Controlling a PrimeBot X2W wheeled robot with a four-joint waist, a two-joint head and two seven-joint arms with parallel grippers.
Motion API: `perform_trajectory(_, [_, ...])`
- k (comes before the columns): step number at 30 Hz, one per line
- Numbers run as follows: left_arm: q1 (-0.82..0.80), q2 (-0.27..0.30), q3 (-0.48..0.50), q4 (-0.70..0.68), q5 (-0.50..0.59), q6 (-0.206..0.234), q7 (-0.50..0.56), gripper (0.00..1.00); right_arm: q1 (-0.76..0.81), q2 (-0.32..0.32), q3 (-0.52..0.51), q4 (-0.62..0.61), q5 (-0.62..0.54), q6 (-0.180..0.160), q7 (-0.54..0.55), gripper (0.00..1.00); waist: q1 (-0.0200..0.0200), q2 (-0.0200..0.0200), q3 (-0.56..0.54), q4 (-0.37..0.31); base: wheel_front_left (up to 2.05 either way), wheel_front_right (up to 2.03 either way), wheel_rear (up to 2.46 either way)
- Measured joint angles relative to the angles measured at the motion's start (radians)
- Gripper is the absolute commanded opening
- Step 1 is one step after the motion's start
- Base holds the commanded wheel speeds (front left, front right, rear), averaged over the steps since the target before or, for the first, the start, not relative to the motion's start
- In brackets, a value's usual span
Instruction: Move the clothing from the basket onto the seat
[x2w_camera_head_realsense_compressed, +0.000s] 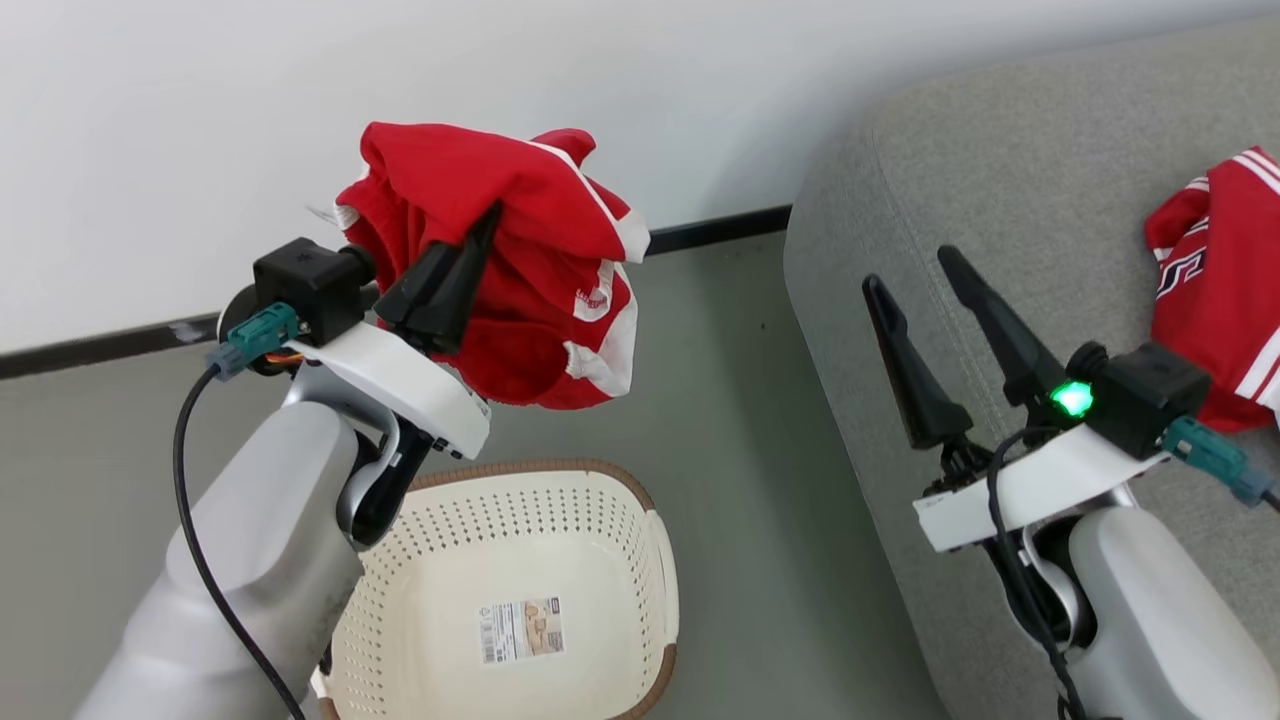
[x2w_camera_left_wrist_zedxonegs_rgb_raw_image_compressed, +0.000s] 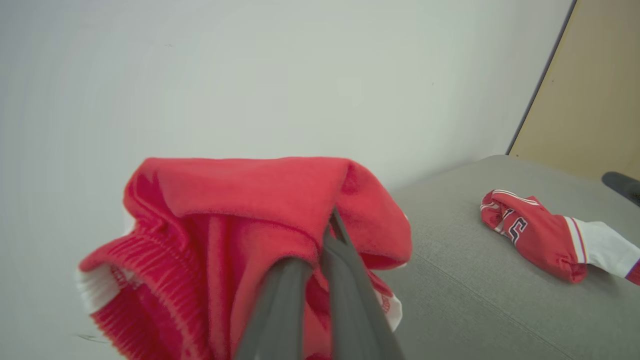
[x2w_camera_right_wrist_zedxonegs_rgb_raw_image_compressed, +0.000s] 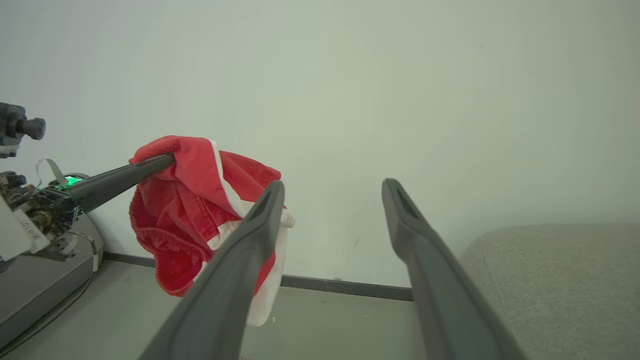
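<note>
Red garment (x2w_camera_head_realsense_compressed: 545, 300) pinched tight in the closed left gripper (x2w_camera_head_realsense_compressed: 487, 222), hanging above the basket (x2w_camera_head_realsense_compressed: 655, 560), with the seat (x2w_camera_head_realsense_compressed: 950, 180) off to that hand's right. Carry high and level across, lower onto the grey upholstery before letting go, and set down beside the other garment (x2w_camera_head_realsense_compressed: 1215, 270) lying just past the wide-open, empty right gripper (x2w_camera_head_realsense_compressed: 910, 268). From the head: basket bare inside. From the right wrist: loose white-trimmed hem dangling under the left gripper, likely to snag on a low pass.
</note>
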Motion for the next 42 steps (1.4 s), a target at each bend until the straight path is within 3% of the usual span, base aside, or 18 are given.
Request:
perform_trajectory(8, [0.059, -0.015, -0.011, -0.027, -0.031, 0.000, 0.022, 0.00, 0.064, -0.006, 0.043, 0.019, 0.026, 0.000, 0.000, 1.00, 0.0000, 0.0000, -0.082, 0.018, 0.00, 0.00, 0.00])
perform_trajectory(20, [0.124, -0.046, -0.049, -0.062, -0.052, 0.000, 0.075, 0.00, 0.078, -0.076, 0.162, 0.070, -0.017, 0.000, 0.000, 1.00, 0.0000, 0.0000, -0.162, 0.047, 0.00, 0.00, 0.00])
perform_trajectory(42, [0.178, -0.077, -0.129, -0.138, -0.059, 0.010, 0.150, 0.00, 0.005, -0.105, 0.337, 0.167, 0.008, 0.000, 0.000, 1.00, 0.0000, 0.0000, -0.215, 0.142, 0.00, 0.00, 0.00])
